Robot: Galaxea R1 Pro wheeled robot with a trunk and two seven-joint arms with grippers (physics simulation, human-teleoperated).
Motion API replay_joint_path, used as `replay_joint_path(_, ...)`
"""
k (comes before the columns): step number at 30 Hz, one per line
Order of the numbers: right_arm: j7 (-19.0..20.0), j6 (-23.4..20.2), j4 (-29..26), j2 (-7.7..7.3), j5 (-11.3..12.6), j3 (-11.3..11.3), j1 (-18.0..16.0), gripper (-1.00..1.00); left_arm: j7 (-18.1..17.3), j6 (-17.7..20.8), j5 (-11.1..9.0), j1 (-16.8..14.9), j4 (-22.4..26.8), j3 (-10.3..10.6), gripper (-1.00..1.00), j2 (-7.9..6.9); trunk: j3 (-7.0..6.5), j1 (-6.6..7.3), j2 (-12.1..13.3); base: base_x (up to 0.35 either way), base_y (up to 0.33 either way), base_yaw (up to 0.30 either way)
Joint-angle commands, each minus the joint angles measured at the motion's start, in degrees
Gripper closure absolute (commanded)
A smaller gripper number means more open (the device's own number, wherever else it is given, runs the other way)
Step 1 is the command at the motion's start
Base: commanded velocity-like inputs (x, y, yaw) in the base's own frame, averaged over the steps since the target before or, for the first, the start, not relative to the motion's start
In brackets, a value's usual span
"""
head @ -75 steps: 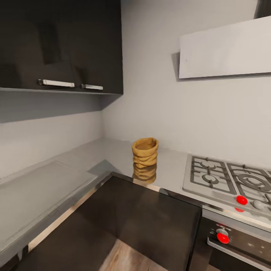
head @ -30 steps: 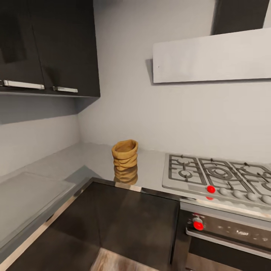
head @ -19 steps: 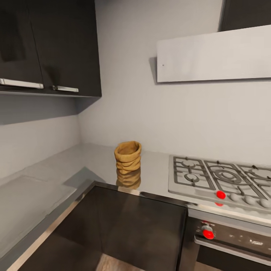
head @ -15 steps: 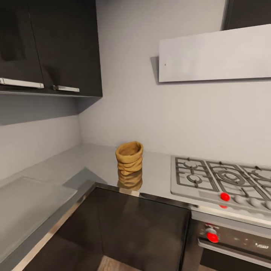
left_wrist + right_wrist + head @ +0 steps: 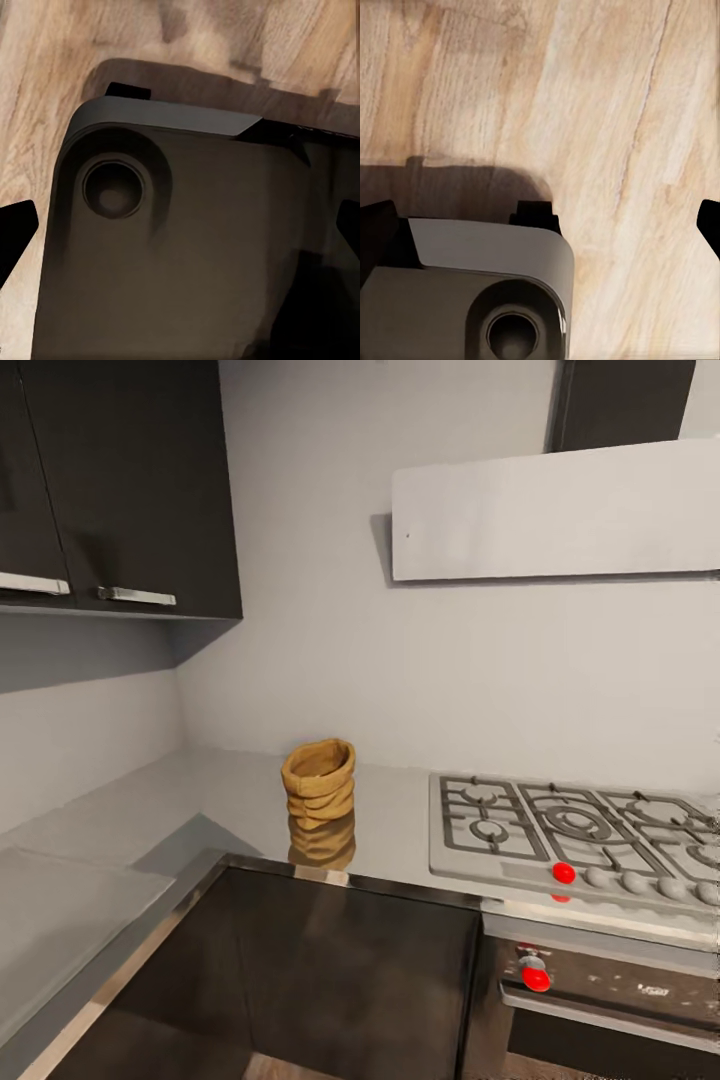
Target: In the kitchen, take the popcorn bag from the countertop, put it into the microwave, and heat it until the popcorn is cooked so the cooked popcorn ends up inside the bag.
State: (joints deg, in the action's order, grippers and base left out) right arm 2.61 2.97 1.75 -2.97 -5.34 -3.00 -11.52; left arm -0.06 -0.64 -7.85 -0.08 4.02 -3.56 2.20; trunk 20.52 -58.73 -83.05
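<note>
The popcorn bag [image 5: 319,780], a small tan sack with a rolled rim, stands upright on the glossy grey countertop [image 5: 215,800], just left of the gas hob, its reflection under it. The microwave is out of view, and the popcorn is hidden. In the left wrist view my left gripper [image 5: 180,236] points down at my own dark base [image 5: 187,262], its fingertips [image 5: 15,232] far apart at the picture's edges with nothing between them. My right gripper [image 5: 540,229] is open too, over the wooden floor [image 5: 607,112] and a corner of the base.
The steel gas hob [image 5: 570,830] with red knobs lies right of the bag, above the oven [image 5: 600,990]. A white hood [image 5: 555,510] hangs over it. Dark upper cabinets [image 5: 130,480] fill the left corner. Dark lower cabinet fronts [image 5: 340,970] stand below the L-shaped worktop.
The whole head picture has shifted, so the camera moved. The bag now sits a little further left in the view. It stands at the same spot on the countertop.
</note>
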Motion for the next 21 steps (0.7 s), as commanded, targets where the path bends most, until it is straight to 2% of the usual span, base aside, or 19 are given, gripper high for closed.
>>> replay_joint_path(1,0.12,0.32,0.19,-0.02,-0.55,-0.34,-0.09,-1.00,0.01,-0.07,-0.30,-0.01,0.03,-0.32,-1.00,0.03,0.05,0.00,-0.04,0.000,0.000,-0.093)
replay_joint_path(8,0.12,0.41,0.19,-0.02,-0.55,-0.34,-0.09,-1.00,0.53,-0.07,-0.73,-0.01,0.03,-0.52,-1.00,0.11,0.03,0.00,-0.04,0.000,0.000,-0.021)
replay_joint_path(10,0.12,0.44,0.19,-0.02,-0.55,-0.34,-0.09,-1.00,0.63,-0.05,-2.68,-0.01,0.03,-0.52,-1.00,0.10,0.03,0.00,-0.04,0.000,0.000,-0.001)
replay_joint_path(11,0.12,0.56,0.19,-0.02,-0.55,-0.34,-0.09,-1.00,0.68,-0.03,-5.61,-0.01,-0.03,-0.46,-1.00,0.09,0.03,0.00,-0.04,0.000,0.000,0.000)
replay_joint_path(13,0.12,0.80,0.13,-0.02,-0.55,-0.34,-0.09,-1.00,0.75,-0.05,-8.10,-0.01,-0.05,-0.35,-1.00,0.09,0.03,0.00,-0.04,0.000,0.000,0.000)
replay_joint_path(15,0.12,0.90,0.11,-0.02,-0.58,-0.34,-0.09,-1.00,0.76,-0.04,-8.52,-0.01,-0.09,-0.33,-1.00,0.08,0.03,0.00,-0.04,0.000,0.000,0.000)
replay_joint_path(21,0.12,0.87,0.10,-0.02,-0.63,-0.34,-0.09,-1.00,0.77,0.02,-8.78,-0.01,-0.19,-0.32,-1.00,0.08,-1.05,1.32,2.37,0.000,0.000,0.000)
